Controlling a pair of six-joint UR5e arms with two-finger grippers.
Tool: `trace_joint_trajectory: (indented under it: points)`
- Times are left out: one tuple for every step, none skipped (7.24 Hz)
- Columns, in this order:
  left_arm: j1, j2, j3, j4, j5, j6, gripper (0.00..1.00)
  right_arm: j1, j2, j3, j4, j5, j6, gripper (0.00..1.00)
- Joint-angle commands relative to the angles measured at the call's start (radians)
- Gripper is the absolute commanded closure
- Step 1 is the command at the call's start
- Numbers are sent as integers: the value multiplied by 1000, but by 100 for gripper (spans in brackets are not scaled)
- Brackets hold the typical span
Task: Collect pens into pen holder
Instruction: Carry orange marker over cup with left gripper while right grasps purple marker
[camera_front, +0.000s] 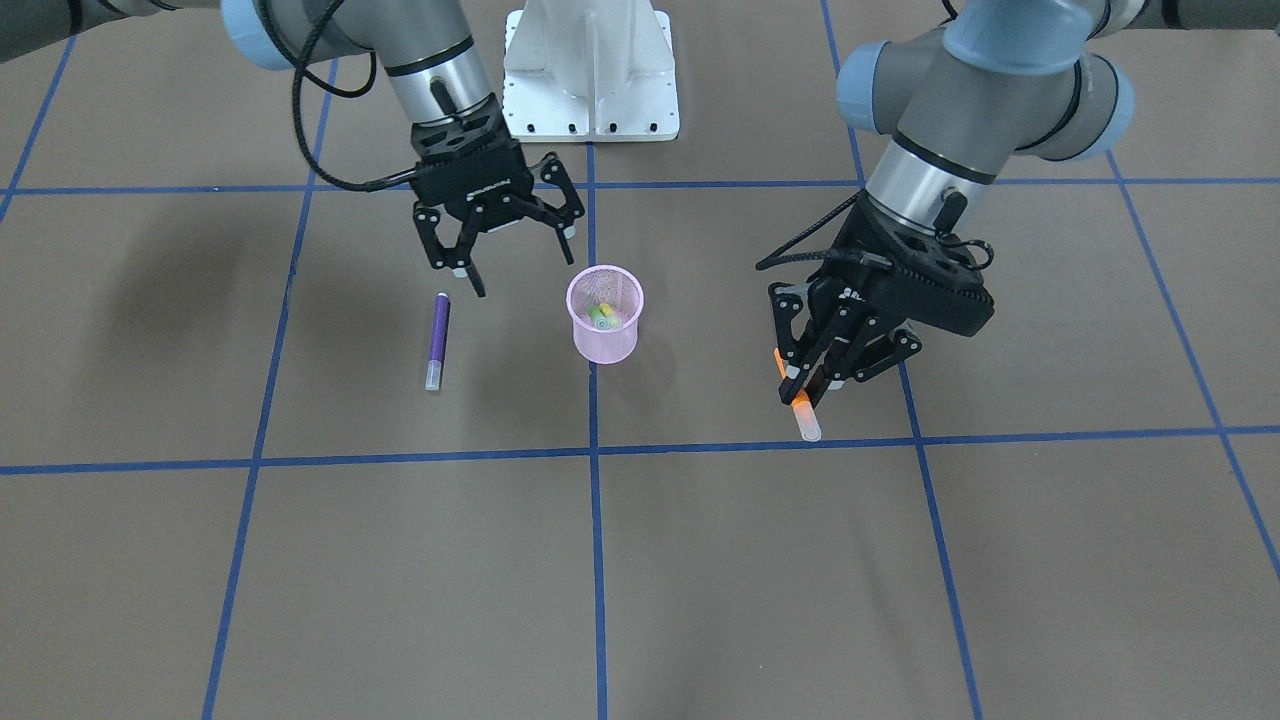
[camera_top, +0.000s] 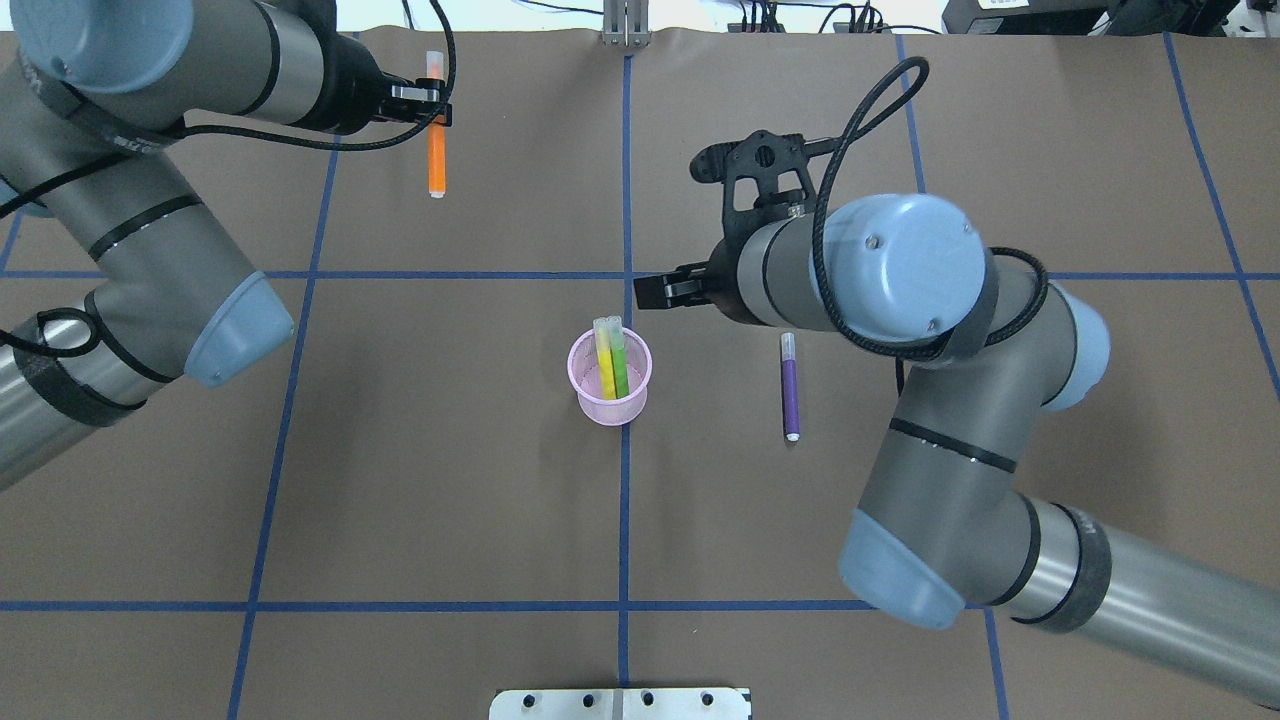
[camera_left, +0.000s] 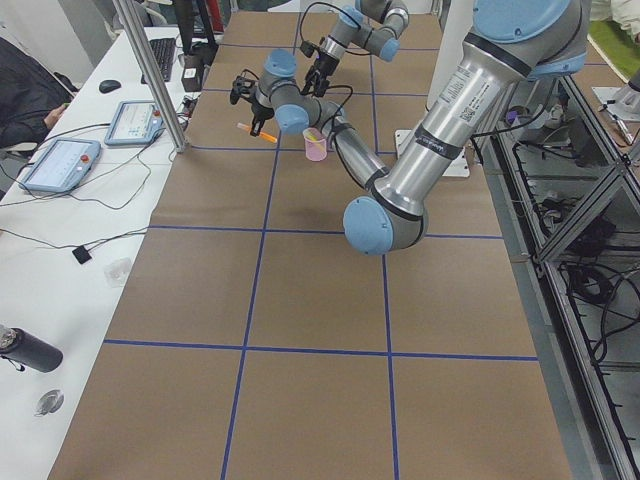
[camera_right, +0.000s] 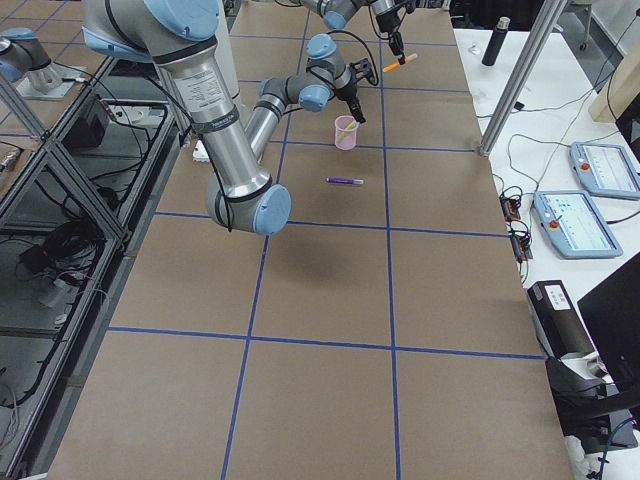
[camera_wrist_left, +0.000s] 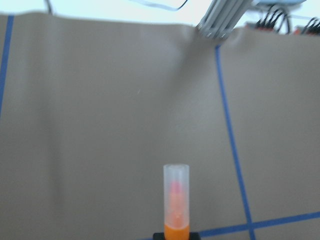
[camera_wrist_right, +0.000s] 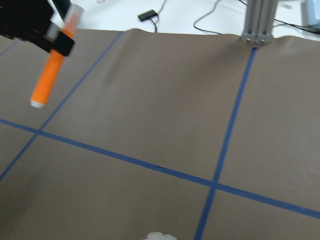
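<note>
Now our left claw (camera_front: 803, 384) pinches the orange pen (camera_top: 436, 160) above the tabletop (camera_front: 700, 560), well apart from the holder (camera_front: 606, 346). Our right claw (camera_front: 515, 260) is spread, near the holder. A green pen (camera_top: 620, 366) and a yellow pen (camera_top: 605, 366) stand inside it. The purple pen (camera_front: 438, 340) lies flat nearby.

My table (camera_front: 760, 590) lay under brown paper gridded with blue tape (camera_front: 598, 560). On the white bench (camera_left: 40, 300) beside it sat teach pendants (camera_left: 60, 163) and a black bottle (camera_left: 28, 350).

Matt brown paper covers the table (camera_front: 700, 560). The pen holder (camera_front: 605, 345) is wire mesh, the orange pen (camera_top: 437, 160) smooth plastic.
</note>
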Motion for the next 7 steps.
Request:
trace_joint_trajectory:
  points:
    - [192,99,1,-325,322,7,100,113,-49,-29,-175,241,70,0]
    - [276,95,-2,-395,418,10,100,115,-49,-96,-172,275,72,0]
    - [283,89,-22,-404,416,10,100,125,-40,-157,-170,301,75,0]
    - [294,81,-29,-402,405,13,100,125,-37,-191,-164,327,99,0]
    - [350,60,-16,-399,411,16,100,124,-37,-230,-131,347,121,0]
    - [359,46,-14,-396,411,31,100,118,-36,-268,-87,347,139,0]
    - [359,46,-13,-395,411,32,100,110,-30,-323,-47,347,141,1]
